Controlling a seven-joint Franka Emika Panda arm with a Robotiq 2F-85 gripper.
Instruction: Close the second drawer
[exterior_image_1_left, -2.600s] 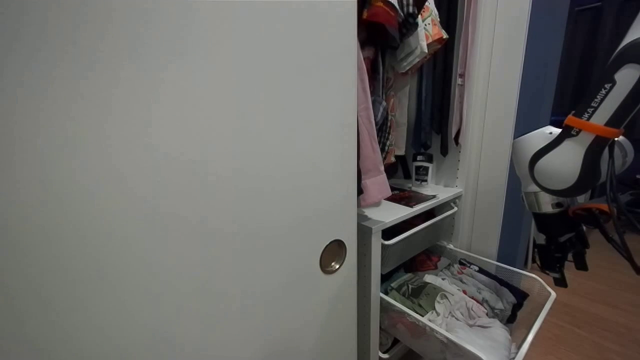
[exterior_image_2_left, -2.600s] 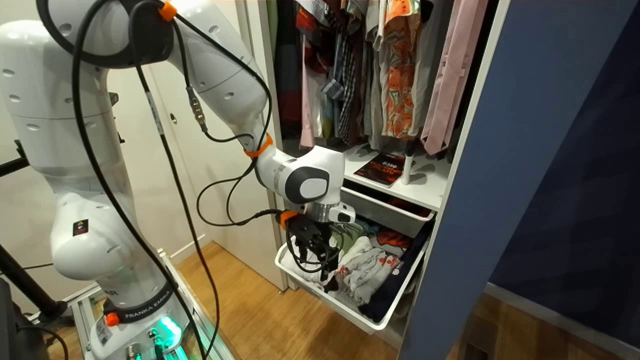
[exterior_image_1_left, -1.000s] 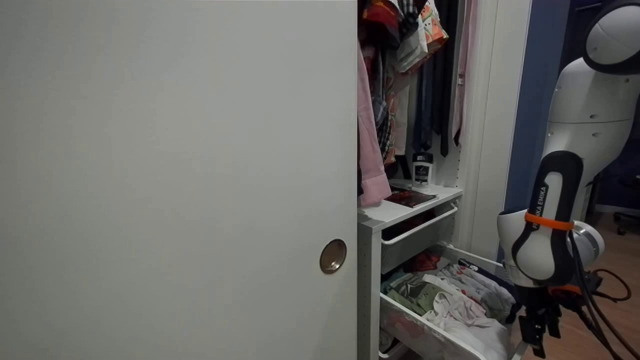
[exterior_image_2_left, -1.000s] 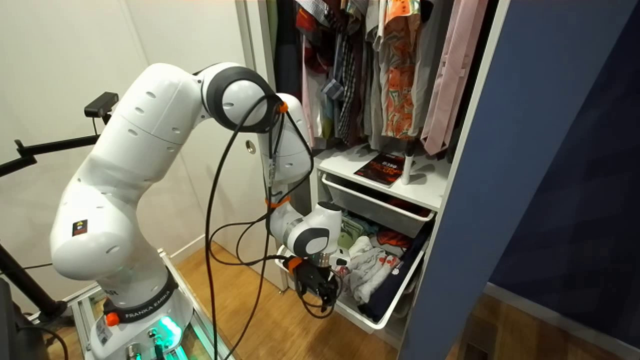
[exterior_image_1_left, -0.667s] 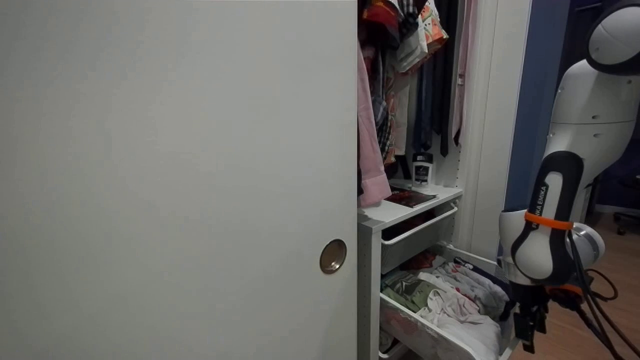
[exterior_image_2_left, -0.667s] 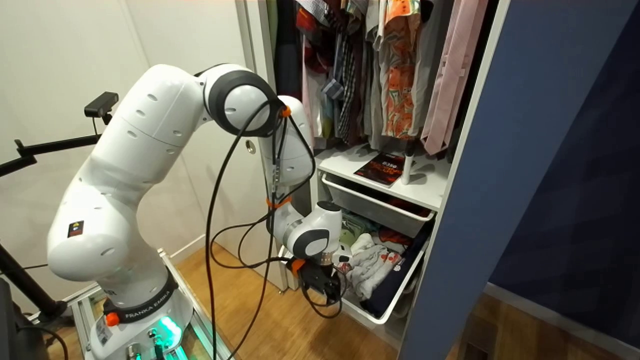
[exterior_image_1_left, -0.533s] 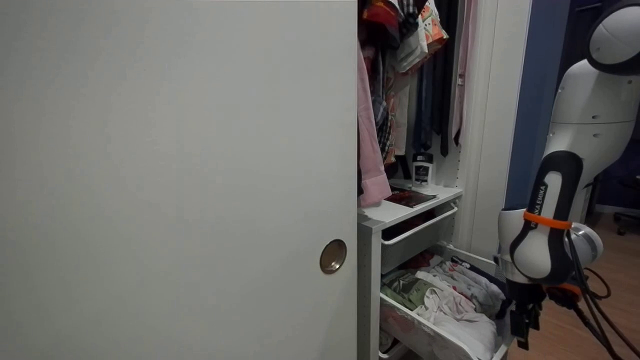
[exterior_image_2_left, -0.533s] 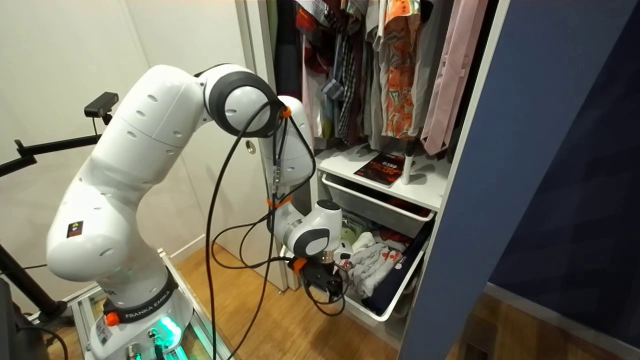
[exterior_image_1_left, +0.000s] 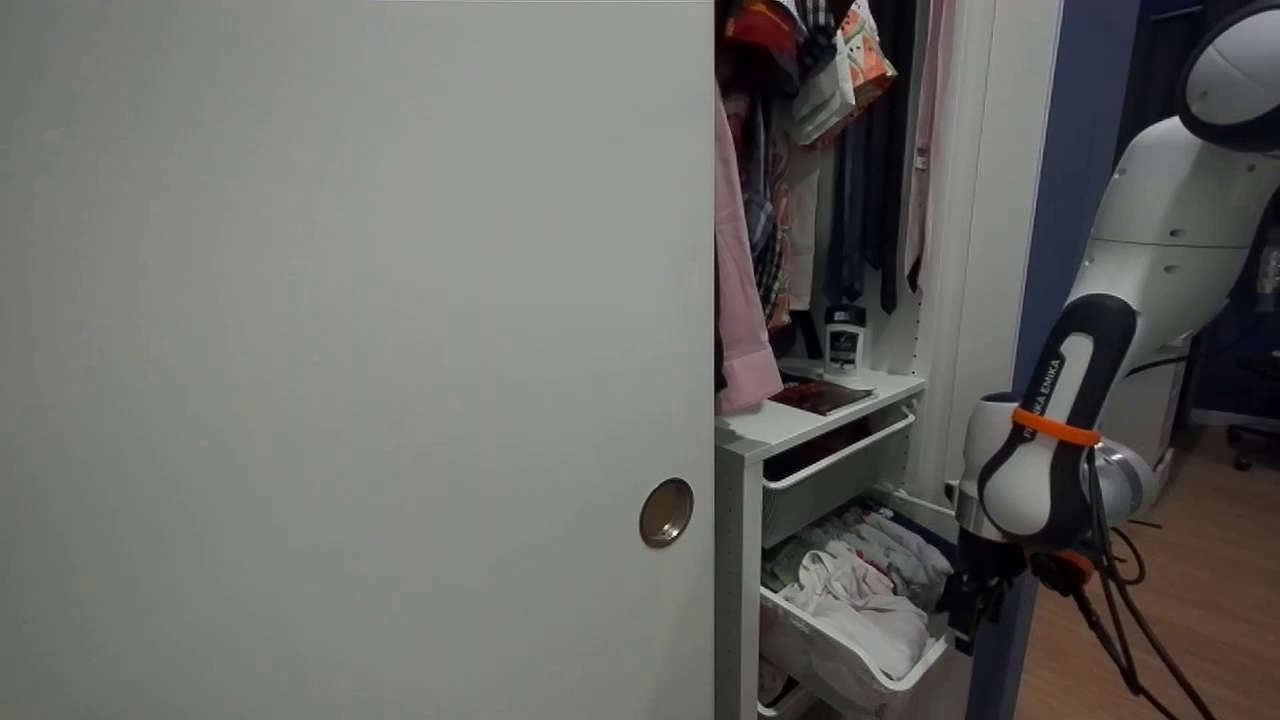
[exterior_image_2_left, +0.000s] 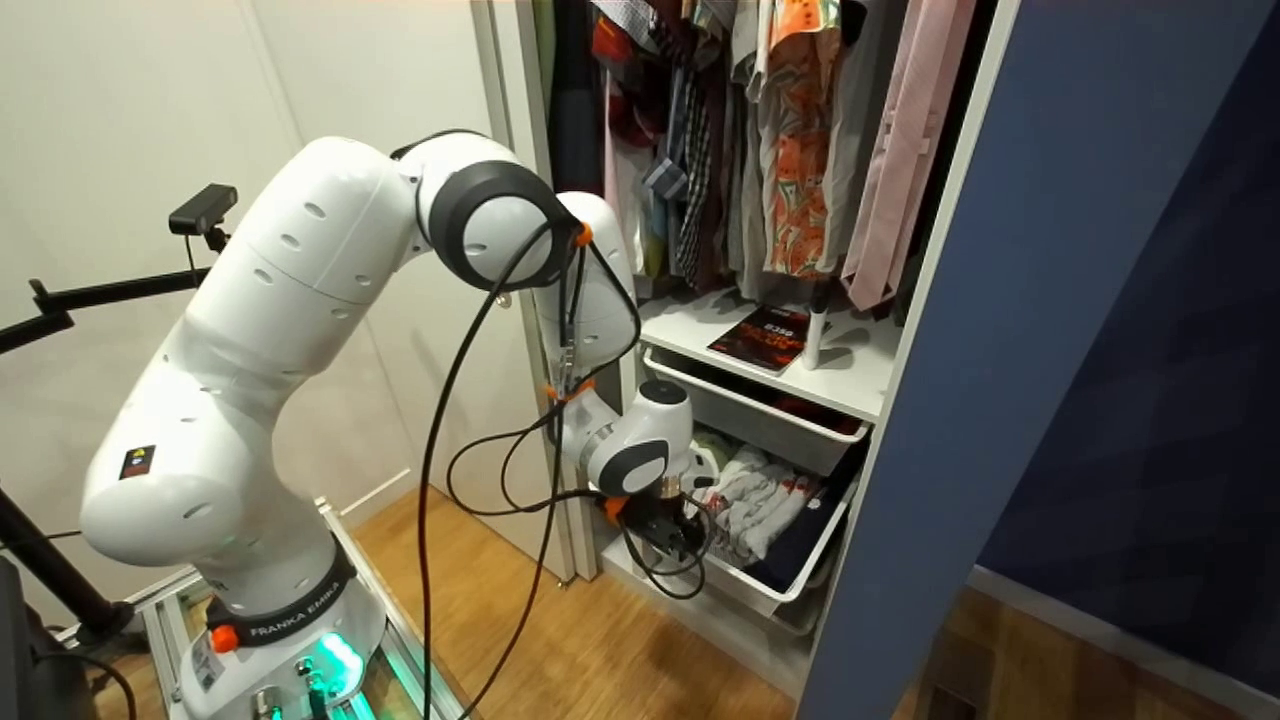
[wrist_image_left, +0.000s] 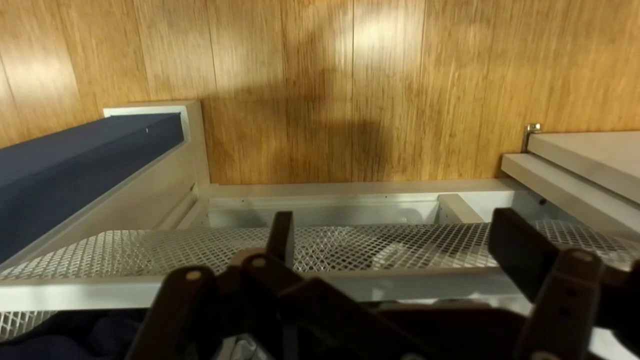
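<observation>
Pincer (wrist_image_left: 394, 227) spread at the second drawer (exterior_image_1_left: 810, 648)

Its fingers (wrist_image_left: 282, 237) stand apart by the front rim (wrist_image_left: 425, 287); contact cannot be told. The drawer, holding clothes (exterior_image_2_left: 750, 500), juts out partway below the top drawer (exterior_image_2_left: 765, 424) and the shelf (exterior_image_2_left: 860, 368). Wooden floor (wrist_image_left: 320, 55) lies beneath.

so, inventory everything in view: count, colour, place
Second drawer: 1, white, partly open
Uppermost drawer: 1, white, above it
Third drawer: 1, white, mostly hidden
Piled clothes: several, mixed, second drawer
Unit top: 1, white, over drawers
Booklet: 1, black-red, unit top
Black-capped container: 1, white, unit top
Hanging clothes, neckties: many, mixed, above drawers
Sliding door: 1+, pale grey, wardrobe front
Recessed handle: 1, brassy, sliding door
Wall end: 1, blue, beside wardrobe
Floor: 1, brown wood, below
Camera: 1, black, behind arm
Arm: 1, white, facing drawers
Hand: 1, black, second drawer's front
</observation>
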